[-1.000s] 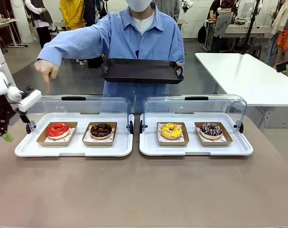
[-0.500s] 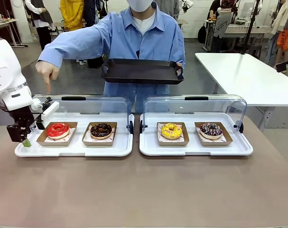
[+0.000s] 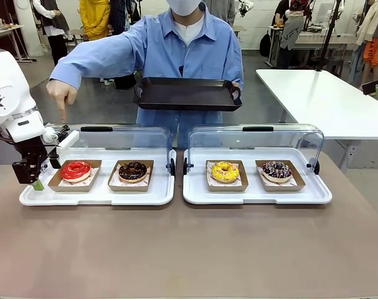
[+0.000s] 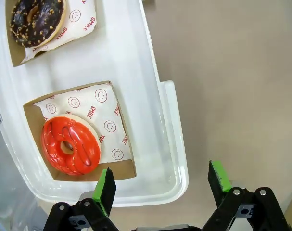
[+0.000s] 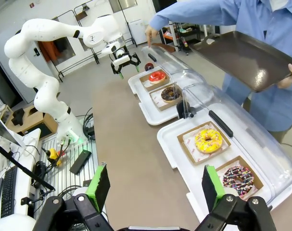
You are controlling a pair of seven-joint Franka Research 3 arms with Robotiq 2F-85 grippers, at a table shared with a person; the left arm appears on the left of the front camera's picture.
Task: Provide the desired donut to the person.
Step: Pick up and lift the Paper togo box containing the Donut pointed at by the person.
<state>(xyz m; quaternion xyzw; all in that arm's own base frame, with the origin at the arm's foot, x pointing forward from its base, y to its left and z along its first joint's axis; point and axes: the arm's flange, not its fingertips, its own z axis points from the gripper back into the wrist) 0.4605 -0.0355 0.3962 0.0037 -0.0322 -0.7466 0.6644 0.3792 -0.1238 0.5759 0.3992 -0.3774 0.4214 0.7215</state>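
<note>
- Left gripper hung low with jaws spread wide, gripping nothing, at the outer corner of the white tray.
- Red donut sat in its cardboard boat just beside one fingertip, not between the jaws.
- Person's hand pointed down just above, so red looked like the pick.
- Approach step, by my read; grasp not yet begun.
- Next move called for shifting over the boat, straddling it, closing, then carrying to the black tray well beyond.
- One finger possibly touched the rim; hard to tell.
- Right gripper waited parted and empty, well apart.
</note>
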